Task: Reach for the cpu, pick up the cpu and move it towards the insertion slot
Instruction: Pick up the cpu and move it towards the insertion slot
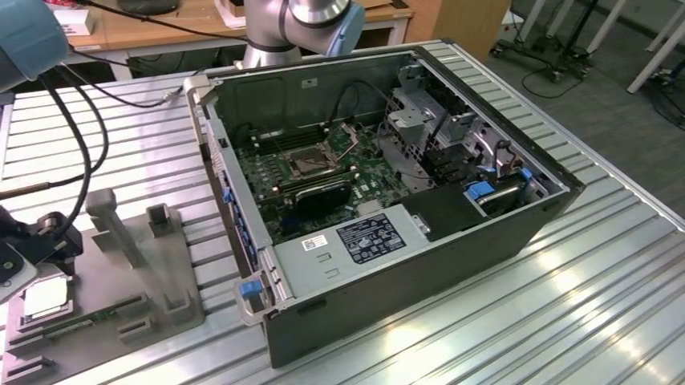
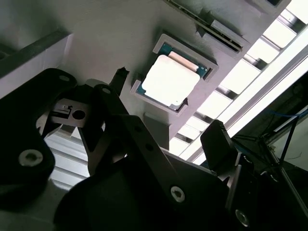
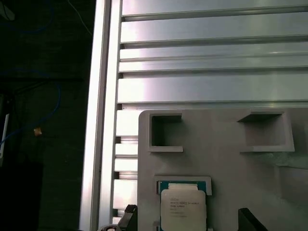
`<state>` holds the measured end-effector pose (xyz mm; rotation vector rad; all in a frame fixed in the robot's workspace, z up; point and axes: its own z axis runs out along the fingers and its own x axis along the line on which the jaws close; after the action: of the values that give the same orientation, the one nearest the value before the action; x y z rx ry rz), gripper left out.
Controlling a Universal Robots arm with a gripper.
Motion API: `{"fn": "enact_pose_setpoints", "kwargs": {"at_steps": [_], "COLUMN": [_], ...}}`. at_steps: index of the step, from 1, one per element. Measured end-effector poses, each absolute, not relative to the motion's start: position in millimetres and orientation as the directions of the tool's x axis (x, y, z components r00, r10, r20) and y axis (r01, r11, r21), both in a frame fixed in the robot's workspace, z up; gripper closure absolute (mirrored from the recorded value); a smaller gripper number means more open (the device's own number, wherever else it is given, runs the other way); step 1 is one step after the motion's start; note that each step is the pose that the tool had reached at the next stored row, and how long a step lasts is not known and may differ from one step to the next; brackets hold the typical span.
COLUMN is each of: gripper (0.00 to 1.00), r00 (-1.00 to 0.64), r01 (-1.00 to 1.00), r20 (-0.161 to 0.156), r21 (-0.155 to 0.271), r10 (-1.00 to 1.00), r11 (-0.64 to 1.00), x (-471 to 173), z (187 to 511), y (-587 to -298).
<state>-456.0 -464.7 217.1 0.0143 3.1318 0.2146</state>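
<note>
The cpu (image 1: pixel 48 298) lies flat in a square pocket of a grey fixture (image 1: pixel 139 277) at the exterior view's lower left. Both wrist views show its silvery top, cpu (image 2: pixel 171 79) and cpu (image 3: pixel 183 208). My gripper (image 1: pixel 45 250) hovers just above it and is open. Its dark fingertips (image 2: pixel 216 132) stand on either side of the chip without touching it, and nothing is held; gripper (image 2: pixel 167 101), gripper (image 3: pixel 187 215). The insertion slot (image 1: pixel 311 164) is the square socket on the green motherboard inside the open computer case, well off towards the exterior view's right.
A long memory stick (image 1: pixel 83 319) lies on the fixture beside the cpu. Grey posts (image 1: pixel 112 220) rise from the fixture. The case wall (image 1: pixel 220 184) stands between fixture and motherboard. The slatted table's edge (image 3: pixel 98 120) runs close by the fixture. Black cables (image 1: pixel 75 120) hang near the arm.
</note>
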Motion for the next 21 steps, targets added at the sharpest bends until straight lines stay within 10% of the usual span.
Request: {"fn": "enact_pose_setpoints", "kwargs": {"at_steps": [21], "gripper": [0.12], "r00": [-1.0], "r01": [0.01], "r20": [-0.002], "r21": [0.108], "r10": [0.01], "r11": [0.994], "x": [-457], "z": [183], "y": [-463]}}
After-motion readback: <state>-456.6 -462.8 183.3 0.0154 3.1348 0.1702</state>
